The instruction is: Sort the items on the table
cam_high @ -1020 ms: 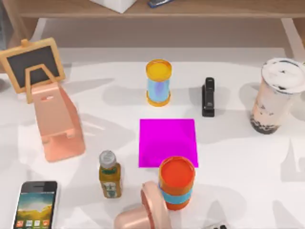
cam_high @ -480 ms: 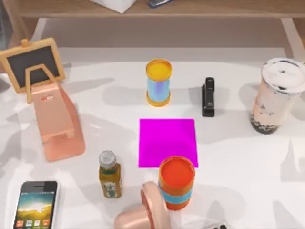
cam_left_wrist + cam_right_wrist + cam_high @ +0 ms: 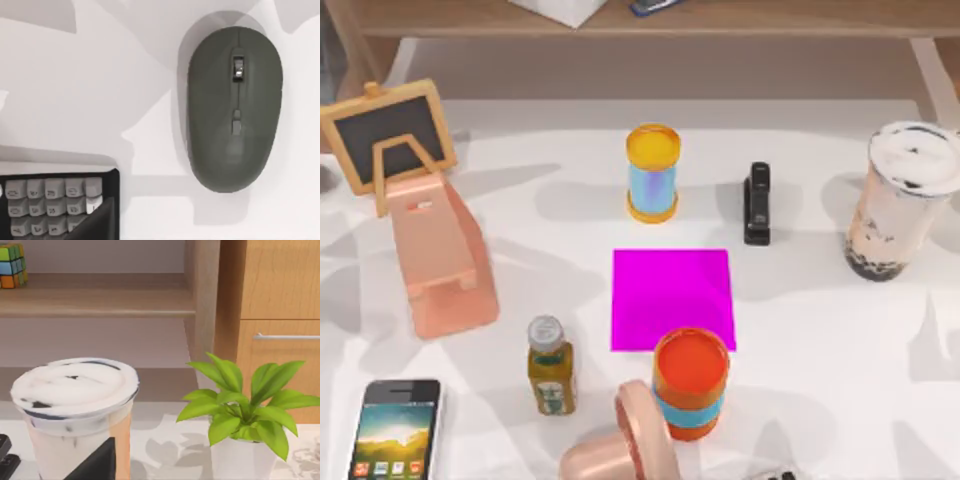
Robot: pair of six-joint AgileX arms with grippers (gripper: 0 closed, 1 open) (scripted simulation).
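Nothing on the table (image 3: 820,340) has moved since a sec ago. Only the grey shadows at the left side have slid a bit, so an arm up there is prob. shifting.

The left gripper (image 3: 100,222) hangs right over the mouse (image 3: 234,107). The mouse lies flat on the white top, close to the corner of a keyboard (image 3: 55,200) but not touching it. I see just a dark bit of that gripper, so I can't tell if it's spread or closed. Same w/ the right gripper (image 3: 95,462): it's a dark wedge in front of the milk tea cup (image 3: 75,410), which stands upright at the far right of the table (image 3: 905,200).

The phone (image 3: 395,428) lies screen up at the near left corner, well apart from the pink mat (image 3: 670,298) in the middle.

How they'd handle, I think:
- The mouse is light & hard, w/ a smooth round back that may slip. Best to pinch it across its narrow middle, on the two sides.
- The cup is tall, full & heavy, w/ thin walls that could squash. It may tip, so hold it around the body, below the lid & not too high.
- The phone is flat, thin & slick. Grab it by its long edges, not the glass.
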